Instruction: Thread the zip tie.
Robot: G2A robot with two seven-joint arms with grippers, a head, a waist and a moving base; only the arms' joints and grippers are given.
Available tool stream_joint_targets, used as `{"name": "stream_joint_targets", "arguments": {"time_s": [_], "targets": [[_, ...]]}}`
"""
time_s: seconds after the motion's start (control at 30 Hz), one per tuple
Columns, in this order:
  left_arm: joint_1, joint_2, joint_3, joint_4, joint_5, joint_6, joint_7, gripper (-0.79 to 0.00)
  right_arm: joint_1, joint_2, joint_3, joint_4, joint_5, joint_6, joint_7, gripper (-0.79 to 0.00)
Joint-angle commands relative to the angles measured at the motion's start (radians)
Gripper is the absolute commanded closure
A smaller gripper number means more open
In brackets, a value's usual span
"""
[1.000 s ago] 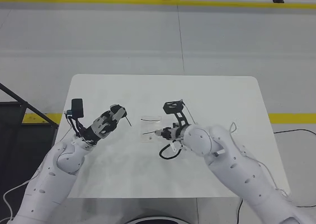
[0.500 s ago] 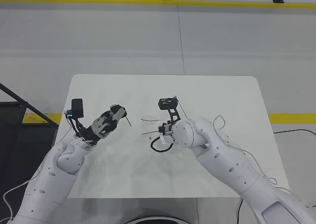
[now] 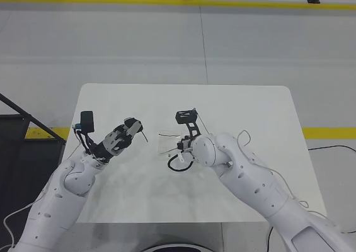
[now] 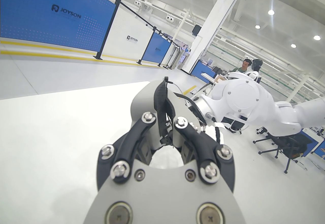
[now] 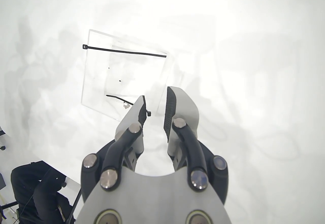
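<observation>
The left gripper (image 4: 164, 98) is closed on a black zip tie (image 4: 166, 81) over the left side of the table (image 3: 247, 107). The right gripper (image 5: 156, 94) stands open above a clear tray (image 5: 96, 75) with two loose ties (image 5: 124, 52).

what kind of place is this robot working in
Most likely a large factory or industrial test hall: rows of round lights high overhead, blue partition panels on black posts, yellow floor lines, and a wide grey floor around the white table.
</observation>
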Motion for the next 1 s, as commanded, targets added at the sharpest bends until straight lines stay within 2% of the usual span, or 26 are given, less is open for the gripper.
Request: {"name": "stream_joint_targets", "arguments": {"time_s": [0.0, 0.23, 0.57, 0.97], "targets": [[0.000, 0.000, 0.000, 0.000, 0.000, 0.000, 0.000, 0.000, -0.003, -0.001, 0.005, -0.001, -0.005, -0.001, 0.003, -0.175], [0.000, 0.000, 0.000, 0.000, 0.000, 0.000, 0.000, 0.000, -0.015, -0.005, 0.024, -0.010, -0.020, -0.009, 0.007, -0.132], [0.000, 0.000, 0.000, 0.000, 0.000, 0.000, 0.000, 0.000, -0.048, -0.004, 0.069, -0.050, -0.042, -0.008, 0.003, 0.000], [0.000, 0.000, 0.000, 0.000, 0.000, 0.000, 0.000, 0.000, -0.144, 0.016, 0.164, -0.180, -0.077, -0.008, -0.038, 0.000]]}}
